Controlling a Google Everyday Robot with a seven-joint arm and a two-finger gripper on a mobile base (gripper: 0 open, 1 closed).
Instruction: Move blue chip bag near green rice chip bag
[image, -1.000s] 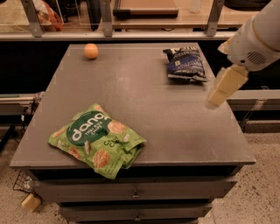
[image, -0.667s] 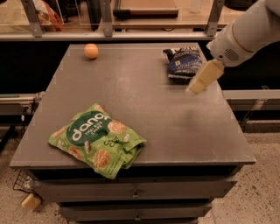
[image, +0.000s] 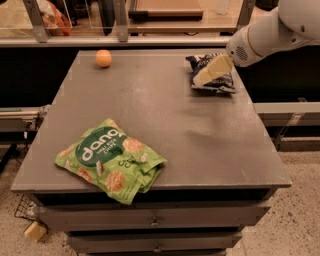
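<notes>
Leftward the gripper (image: 200, 79) had come, over the blue chip bag (image: 222, 84) at the counter's (image: 200, 145) far right corner; whether open or closed could not be told.

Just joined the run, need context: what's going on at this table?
The robot's single arm reaches in from the right, with its claw over the blue chip bag at the far right corner of the grey table. The bag lies flat on the tabletop, not lifted. The green rice chip bag lies at the near left corner, well apart from it, so the move is not yet done. An orange sits at the far left.
</notes>
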